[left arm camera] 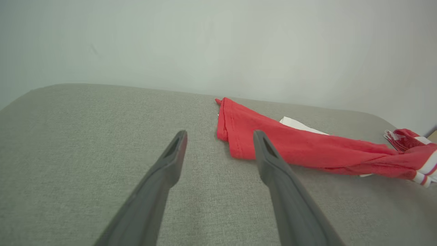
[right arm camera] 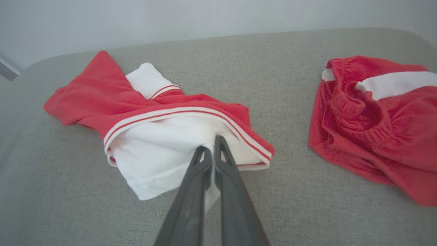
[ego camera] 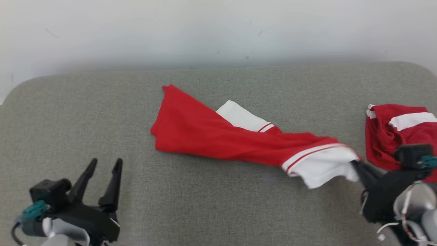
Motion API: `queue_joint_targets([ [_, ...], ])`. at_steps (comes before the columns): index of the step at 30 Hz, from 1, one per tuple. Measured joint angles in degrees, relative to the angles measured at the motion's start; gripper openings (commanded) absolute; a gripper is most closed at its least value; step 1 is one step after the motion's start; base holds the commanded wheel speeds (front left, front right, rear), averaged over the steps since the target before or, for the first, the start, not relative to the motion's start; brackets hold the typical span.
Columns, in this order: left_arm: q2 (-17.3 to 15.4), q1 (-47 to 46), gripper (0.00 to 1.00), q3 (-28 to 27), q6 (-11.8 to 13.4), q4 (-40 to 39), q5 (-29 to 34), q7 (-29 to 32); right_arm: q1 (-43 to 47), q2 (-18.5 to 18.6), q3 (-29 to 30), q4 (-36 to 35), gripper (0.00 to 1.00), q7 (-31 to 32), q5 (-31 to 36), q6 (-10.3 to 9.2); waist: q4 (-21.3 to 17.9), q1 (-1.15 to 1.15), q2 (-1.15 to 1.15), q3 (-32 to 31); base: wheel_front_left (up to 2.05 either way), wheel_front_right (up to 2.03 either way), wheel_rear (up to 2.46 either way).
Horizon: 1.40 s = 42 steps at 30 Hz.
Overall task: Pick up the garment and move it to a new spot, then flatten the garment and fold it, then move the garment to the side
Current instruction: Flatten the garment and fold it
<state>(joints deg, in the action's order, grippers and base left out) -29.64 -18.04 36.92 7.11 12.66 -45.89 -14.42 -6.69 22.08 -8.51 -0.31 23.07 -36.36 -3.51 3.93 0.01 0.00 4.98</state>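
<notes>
While the right gripper [right arm camera: 213,145] pinches the white end [right arm camera: 160,160] of the red and white garment [ego camera: 218,136], the left gripper [ego camera: 106,161] is wide open.

The grey padded surface [ego camera: 205,205] lies under both grippers. The garment lies on it, bunched into a long strip that runs from the right gripper's tips off toward the left gripper's side. Its red end lies a little past the left gripper's tips and a bit to their right, not touching them. A second red and white cloth [ego camera: 385,136] lies in a heap just to the right of the right gripper, apart from the garment. The right gripper's two fingers are pressed together with white cloth caught between them. The left gripper's fingers stand far apart and hold nothing.
</notes>
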Motion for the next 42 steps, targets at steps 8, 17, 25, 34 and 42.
queue_joint_targets([
  [8, 1.0, -0.2, 1.0, 1.3, 0.0, 1.1, 1.2, 0.0, -3.3, 3.0, 3.2, -3.8, 0.0, -0.9, 0.1, -0.43, -1.0, 0.0, 0.0, 0.2, 0.0, 0.0, 0.0],
  [17, 4.0, -3.0, 1.0, 3.2, -0.7, 3.3, 1.8, 0.3, -20.1, -0.2, -0.9, -7.8, 0.0, -1.0, -0.2, 2.99, 0.3, 0.0, 0.0, -0.3, 0.0, 0.0, 0.0],
  [25, 5.3, -3.7, 1.0, 3.9, -1.2, 5.0, 1.9, 0.3, -28.0, -2.5, -1.7, -6.7, 0.0, -3.8, 0.5, 2.6, 2.3, -0.01, 0.0, -1.0, 0.0, 0.0, 0.0],
  [34, 8.4, -5.2, 1.0, 5.5, -2.2, 7.2, 2.0, 0.3, -37.7, -7.4, -10.4, 1.1, 0.0, -2.4, 1.3, 6.54, 5.4, -0.01, 0.0, -1.8, 0.0, 0.0, 0.0],
  [42, 9.6, -5.1, 1.0, 6.2, -2.6, 8.2, 2.0, 0.3, -44.3, -10.7, -10.7, 9.4, 0.0, -3.6, 1.5, 7.06, 8.0, -0.01, 0.0, -2.4, 0.0, 0.0, 0.0],
])
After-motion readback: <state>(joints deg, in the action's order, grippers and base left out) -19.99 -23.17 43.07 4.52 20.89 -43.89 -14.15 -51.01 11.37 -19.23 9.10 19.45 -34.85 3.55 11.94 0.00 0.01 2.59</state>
